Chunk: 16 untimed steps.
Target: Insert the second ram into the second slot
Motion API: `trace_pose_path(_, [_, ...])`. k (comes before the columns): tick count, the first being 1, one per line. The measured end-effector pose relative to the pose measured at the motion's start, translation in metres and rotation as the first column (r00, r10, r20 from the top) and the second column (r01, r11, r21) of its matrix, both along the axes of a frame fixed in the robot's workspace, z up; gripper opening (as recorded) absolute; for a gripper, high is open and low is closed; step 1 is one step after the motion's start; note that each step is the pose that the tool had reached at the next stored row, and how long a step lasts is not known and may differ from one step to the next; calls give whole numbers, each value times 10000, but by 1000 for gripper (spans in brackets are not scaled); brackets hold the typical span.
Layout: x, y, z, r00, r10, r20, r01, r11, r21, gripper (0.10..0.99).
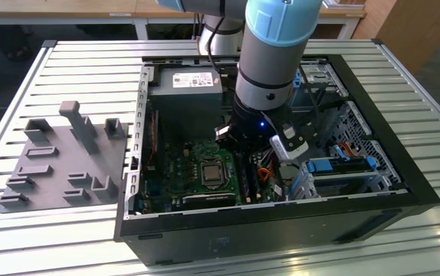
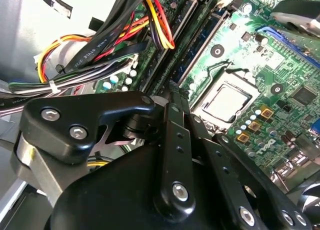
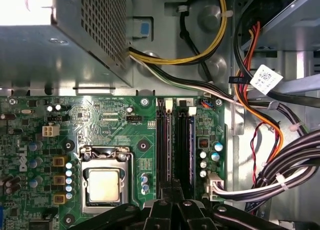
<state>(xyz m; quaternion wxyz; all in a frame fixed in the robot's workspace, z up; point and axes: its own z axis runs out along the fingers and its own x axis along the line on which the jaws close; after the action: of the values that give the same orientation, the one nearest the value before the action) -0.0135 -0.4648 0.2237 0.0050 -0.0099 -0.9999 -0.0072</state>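
We saw the arm reaching down almost vertically into the open computer case, which lay on its side on the slatted table; its wrist was turned so that the end effector pointed down at the motherboard, beside the processor socket and on the exterior view's right of it. In the first wrist view the black fingers of the end effector stood close together directly over the memory slots, with almost no gap between them; whether they held something, we could not tell. In the second wrist view the end effector met the same slots at its tip, with the linkage bars folded near to each other.

The second ram appeared as a thin blue board standing on its edge in one of the slots, just beside an empty black slot; its far end reached the white latch, and its near end was hidden under the fingers. In the second wrist view the blue board ran along the slot toward the tip of the end effector.

Bundles of coloured cables hung near the slots; the grey power supply sat at the far side of the case; a grey fixture block lay on the table, right beside the case, on the exterior view's left.
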Motion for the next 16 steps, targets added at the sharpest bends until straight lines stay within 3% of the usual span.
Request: trace_pose_path(16, [-1, -2, -89, 10000, 0, -4, 0, 10000, -13, 106])
